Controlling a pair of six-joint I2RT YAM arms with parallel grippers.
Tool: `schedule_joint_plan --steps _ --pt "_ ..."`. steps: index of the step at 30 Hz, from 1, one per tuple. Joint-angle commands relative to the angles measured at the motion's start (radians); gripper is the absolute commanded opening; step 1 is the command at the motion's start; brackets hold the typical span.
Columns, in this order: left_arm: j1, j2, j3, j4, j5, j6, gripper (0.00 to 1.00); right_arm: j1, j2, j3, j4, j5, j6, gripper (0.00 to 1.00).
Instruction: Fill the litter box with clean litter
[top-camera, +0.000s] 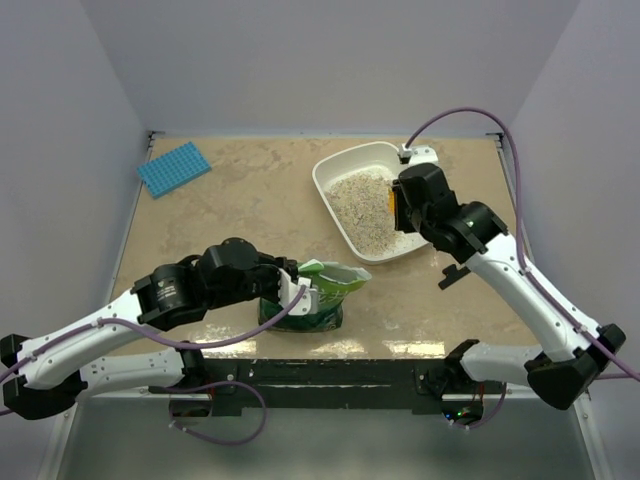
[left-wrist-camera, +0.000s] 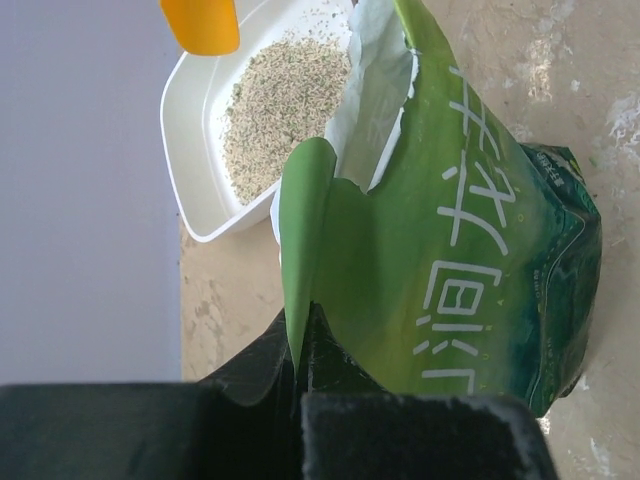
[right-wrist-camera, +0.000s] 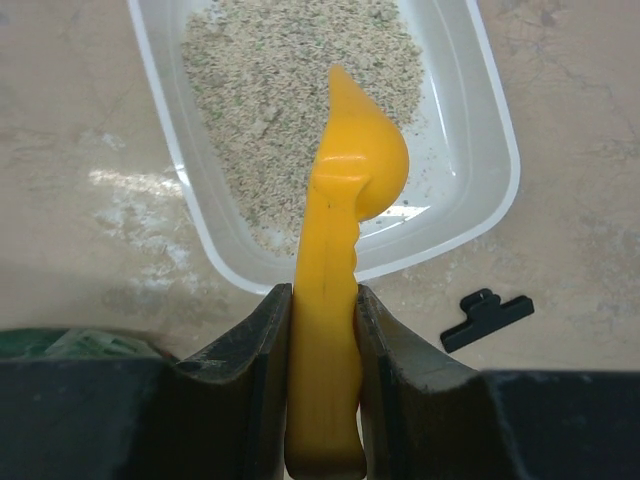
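Observation:
The white litter box (top-camera: 322, 187) stands at the back right of the table, with pale sandy clean litter (top-camera: 362, 205) heaped in it. My right gripper (top-camera: 400, 207) is shut on the handle of an orange-yellow scoop (right-wrist-camera: 345, 200). The scoop's bowl hangs over the tray's near end (right-wrist-camera: 495, 130), above the litter (right-wrist-camera: 270, 80). My left gripper (top-camera: 298, 292) is shut on the top edge of the open green pouch bag (top-camera: 318, 298), which stands upright at front centre. In the left wrist view the bag's flap (left-wrist-camera: 305, 230) is pinched between the jaws, with the tray (left-wrist-camera: 185, 130) beyond it.
A blue gridded mat (top-camera: 173, 168) lies at the back left. A black clip (top-camera: 455, 274) lies on the table right of the bag and shows in the right wrist view (right-wrist-camera: 487, 318). Grey walls close in three sides.

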Motion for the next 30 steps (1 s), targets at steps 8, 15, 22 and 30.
schedule_joint_plan --steps 8,15,22,30 --pt "0.208 -0.037 0.095 0.171 0.155 0.203 0.0 -0.002 -0.161 0.341 -0.172 -0.404 -0.002 0.0" --pt "0.229 -0.022 0.038 0.205 0.211 0.175 0.0 -0.002 -0.224 0.403 -0.303 -0.666 0.047 0.0" --pt "0.231 -0.023 0.012 0.175 0.336 0.078 0.0 -0.002 -0.272 0.3 -0.341 -0.795 0.057 0.0" --pt "0.229 -0.051 -0.065 0.185 0.336 0.003 0.0 -0.001 -0.302 0.208 -0.35 -0.822 0.064 0.0"
